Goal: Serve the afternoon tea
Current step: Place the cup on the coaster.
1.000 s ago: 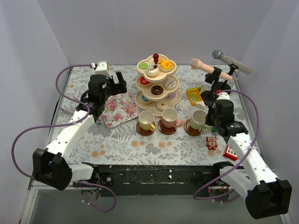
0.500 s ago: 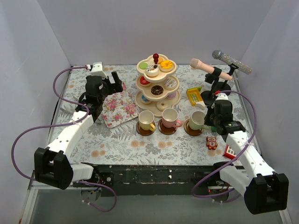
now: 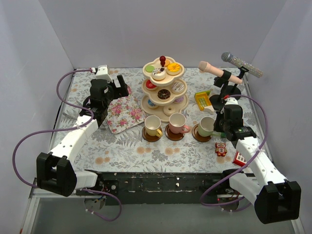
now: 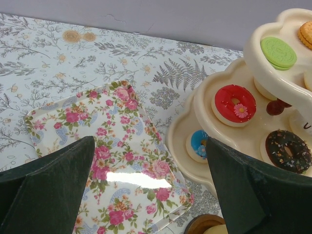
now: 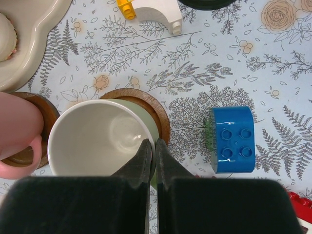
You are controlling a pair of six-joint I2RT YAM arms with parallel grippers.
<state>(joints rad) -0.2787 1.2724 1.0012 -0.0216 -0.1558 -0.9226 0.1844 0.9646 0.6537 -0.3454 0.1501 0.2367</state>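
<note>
- The left arm reaches far up the left side of the counter, its wrist turned toward the middle.
- The left gripper hangs over the far end of a flowered tray with its fingers spread wide and nothing between them.
- Just right of the tray stands the cream stand with its red knob on top. Its bottom rim comes very close to the tray's edge.
- In the left wrist view, the stand carries a red donut, a chocolate donut, a green cake and a blue donut.
- In front of the stand three cups stand in a row, each on a brown saucer: a yellow cup, a pink cup and a green cup.
- The right arm is bent short, its wrist tipped down at the green cup's right side.
- The right gripper has its fingers drawn to a thin slit, pinching that cup's rim.
- A blue block lies just right of that saucer.
- Two microphones stand behind on the far right.
</note>
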